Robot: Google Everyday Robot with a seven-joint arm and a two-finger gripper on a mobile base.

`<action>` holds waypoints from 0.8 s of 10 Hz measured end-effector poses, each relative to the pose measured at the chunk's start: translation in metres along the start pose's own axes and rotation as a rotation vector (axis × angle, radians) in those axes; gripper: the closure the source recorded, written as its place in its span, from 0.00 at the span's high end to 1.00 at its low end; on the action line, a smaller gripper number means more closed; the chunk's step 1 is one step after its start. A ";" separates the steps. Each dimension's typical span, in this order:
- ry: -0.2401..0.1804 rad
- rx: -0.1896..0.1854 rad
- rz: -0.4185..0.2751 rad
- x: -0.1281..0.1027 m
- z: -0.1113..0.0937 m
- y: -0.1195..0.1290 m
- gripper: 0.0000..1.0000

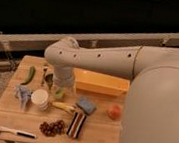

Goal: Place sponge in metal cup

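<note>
Sponge [77, 124] is lying flat near the front of the bench [6, 111], just beside the grapes [53, 127]. Its stripes and long axis run front to back, with the far end tipped toward the blue-grey pad [85, 105]. Tool [60, 86] hangs by the metal cup [48, 81], well apart from the sponge. I can't tell if it's apart or together.

Pincer [58, 88] hangs over table's [6, 110] rear; sponge [77, 124] lies right of grapes [53, 127].
</note>
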 end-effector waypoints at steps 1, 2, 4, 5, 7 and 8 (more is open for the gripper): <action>0.000 0.000 0.000 0.000 0.000 0.000 0.65; 0.000 0.000 0.000 0.000 0.000 0.000 0.65; 0.000 0.000 0.000 0.000 0.000 0.000 0.65; 0.000 0.000 0.000 0.000 0.000 0.000 0.65; 0.000 0.004 0.000 0.001 0.001 0.000 0.65; -0.003 0.015 0.010 0.001 0.002 -0.001 0.65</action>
